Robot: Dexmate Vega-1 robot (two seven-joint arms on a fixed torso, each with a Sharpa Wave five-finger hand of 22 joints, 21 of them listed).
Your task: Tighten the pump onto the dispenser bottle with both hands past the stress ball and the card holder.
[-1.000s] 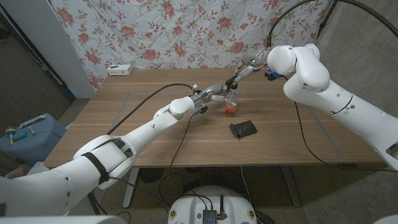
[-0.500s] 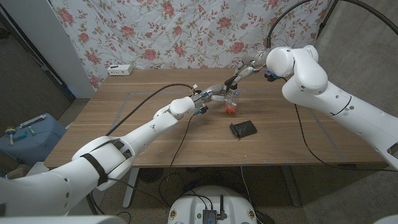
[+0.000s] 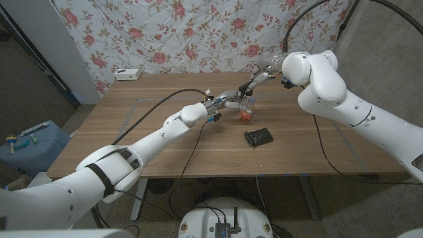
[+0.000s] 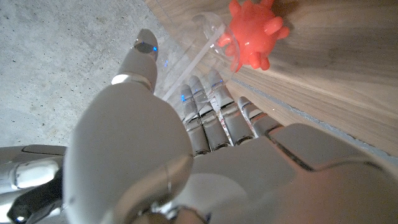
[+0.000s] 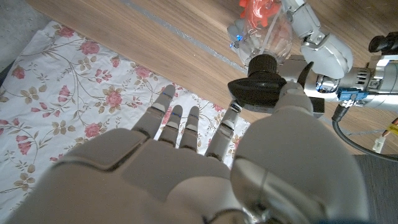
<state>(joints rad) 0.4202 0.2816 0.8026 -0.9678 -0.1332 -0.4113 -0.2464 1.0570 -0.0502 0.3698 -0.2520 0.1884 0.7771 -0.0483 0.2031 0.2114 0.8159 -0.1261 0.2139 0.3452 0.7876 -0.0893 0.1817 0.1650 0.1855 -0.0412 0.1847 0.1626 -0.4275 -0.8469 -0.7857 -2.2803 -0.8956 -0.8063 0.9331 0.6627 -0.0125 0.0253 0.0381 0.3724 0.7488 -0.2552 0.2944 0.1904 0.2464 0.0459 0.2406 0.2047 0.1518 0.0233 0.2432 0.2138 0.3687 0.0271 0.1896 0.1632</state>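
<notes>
Now, just right of centre in the head view, the left robot hand (image 3: 232, 100) reaches in low and wraps the clear dispenser bottle (image 3: 248, 104); its wrist view shows the fingers (image 4: 208, 102) curled against the transparent wall, so that hand is gripping the bottle. Just below the bottle in the frame, touching or nearly so, sits the red spiky stress ball (image 3: 245, 116). Whether the bottle holds any liquid I cannot tell; it looks clear right through.

Moving right, the bottle stands roughly upright in the upper middle of the desk (image 3: 152, 155), its long axis pointing up to the black pump (image 5: 262, 84). The right robot hand (image 3: 259, 76) comes down on it from the upper right; its thumb looks pressed to the pump collar while the other fingers (image 5: 188, 127) stay spread, so I read it as pinching the pump. That right hand is the one on the pump and should do the twisting, the left bracing.

Further right and lower, well apart from both hands, lies the black card holder (image 3: 258, 137).
</notes>
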